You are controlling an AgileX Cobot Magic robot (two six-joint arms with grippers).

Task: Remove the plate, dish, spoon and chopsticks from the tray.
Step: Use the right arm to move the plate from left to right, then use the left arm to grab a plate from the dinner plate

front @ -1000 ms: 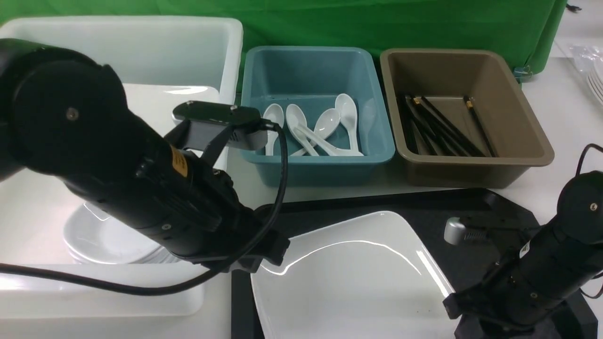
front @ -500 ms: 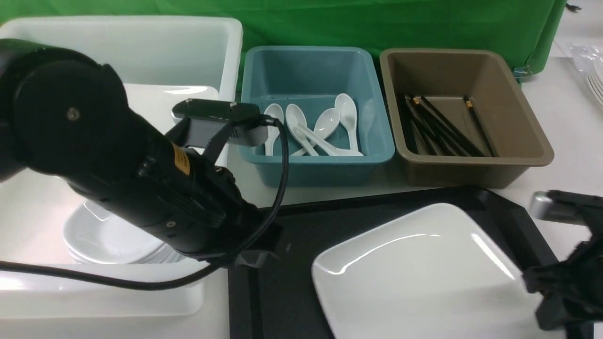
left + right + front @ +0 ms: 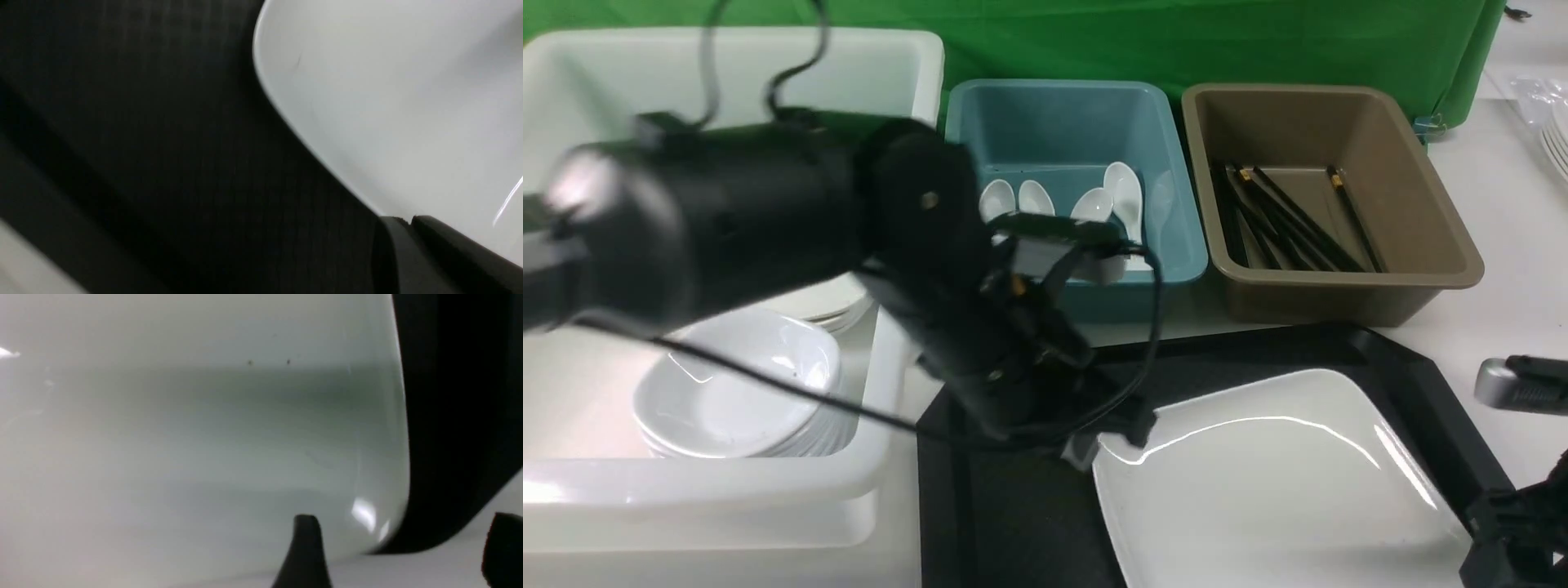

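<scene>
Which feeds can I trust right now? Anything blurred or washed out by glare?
Front view: left arm motion-smeared, teal bin sharp, glare streak across the plate. Left wrist view: tray texture streaked by blur. Right wrist view: plate soft, bright glint at its corner.

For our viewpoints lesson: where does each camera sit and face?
Front view: between the arms, facing forward over tray and plate; left arm, right arm show.
Left wrist view: on that wrist, facing plate edge and tray; left end effector shows.
Right wrist view: on that wrist, facing plate corner; right end effector shows.
All share the plate.
</scene>
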